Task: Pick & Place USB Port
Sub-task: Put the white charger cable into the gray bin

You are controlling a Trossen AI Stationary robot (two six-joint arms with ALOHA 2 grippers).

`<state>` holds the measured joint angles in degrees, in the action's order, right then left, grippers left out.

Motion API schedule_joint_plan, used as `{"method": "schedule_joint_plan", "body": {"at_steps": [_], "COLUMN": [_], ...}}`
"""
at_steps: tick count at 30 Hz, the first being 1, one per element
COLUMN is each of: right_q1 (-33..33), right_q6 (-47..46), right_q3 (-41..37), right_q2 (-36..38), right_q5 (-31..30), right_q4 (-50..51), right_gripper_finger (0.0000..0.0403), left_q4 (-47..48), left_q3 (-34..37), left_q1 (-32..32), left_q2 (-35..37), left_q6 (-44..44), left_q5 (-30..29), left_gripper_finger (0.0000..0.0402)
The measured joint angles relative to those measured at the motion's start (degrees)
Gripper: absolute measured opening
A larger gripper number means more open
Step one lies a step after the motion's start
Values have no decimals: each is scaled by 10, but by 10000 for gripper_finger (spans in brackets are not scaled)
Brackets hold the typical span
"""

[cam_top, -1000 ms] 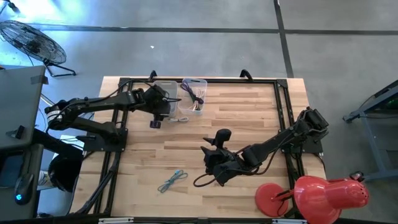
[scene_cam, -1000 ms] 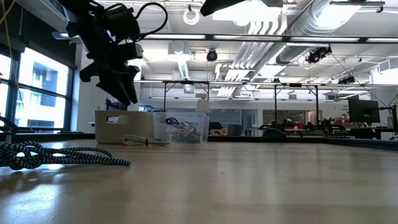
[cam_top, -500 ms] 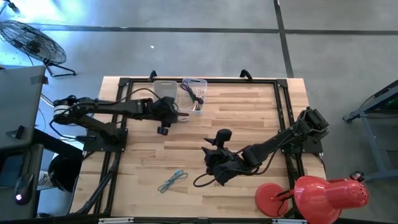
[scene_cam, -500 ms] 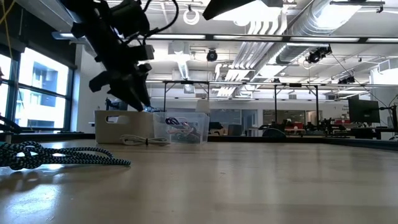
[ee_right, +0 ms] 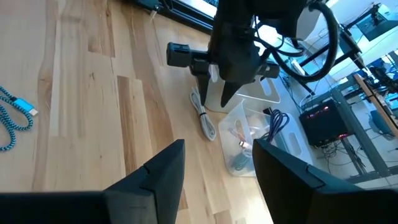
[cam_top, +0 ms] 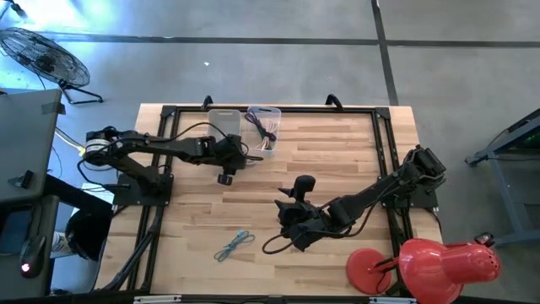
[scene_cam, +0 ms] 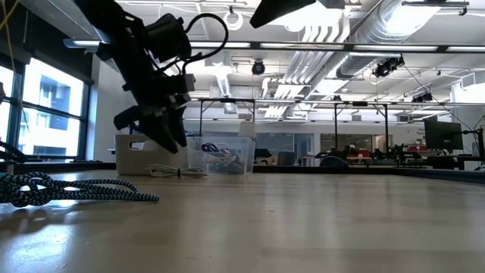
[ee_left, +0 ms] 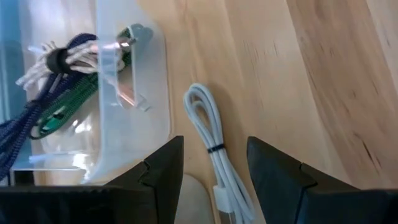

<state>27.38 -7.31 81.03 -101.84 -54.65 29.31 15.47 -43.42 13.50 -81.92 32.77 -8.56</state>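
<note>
A white USB cable, coiled and tied with a band, lies flat on the table beside the near wall of a clear bin that holds purple and green cables. It also shows as a white cable in the high view and a white cable in the low view. My left gripper hovers open just above it, fingers pointing down, also seen as my left gripper from table height. My right gripper waits open near the table's middle, by the right arm.
A second, whitish bin stands left of the clear bin at the far edge. A teal braided cable lies near the front edge, a black cable by the right arm. A red lamp sits at the near right corner.
My left gripper has moved toward the table's right and down, from beside the whitish bin to just over the white cable. It has tipped further downward and stayed open. The cable and the right arm have kept still.
</note>
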Motion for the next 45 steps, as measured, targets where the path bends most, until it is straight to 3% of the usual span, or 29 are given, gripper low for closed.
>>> {"method": "schedule_joint_plan", "body": {"at_steps": [18,35,45], "right_q1": [0,0,0], "right_q6": [-19,-19,-27], "right_q3": [-3,-3,-3], "right_q2": [0,0,0], "right_q5": [4,4,7], "right_q4": [14,14,16], "right_gripper_finger": [181,181,181], "left_q4": [-37,-52,-79], "left_q3": [0,0,-1], "left_q1": [0,0,0], "left_q2": [-73,-73,-119], "left_q6": [0,4,4], "left_q5": [-25,-31,-28], "left_gripper_finger": [170,170,170]}}
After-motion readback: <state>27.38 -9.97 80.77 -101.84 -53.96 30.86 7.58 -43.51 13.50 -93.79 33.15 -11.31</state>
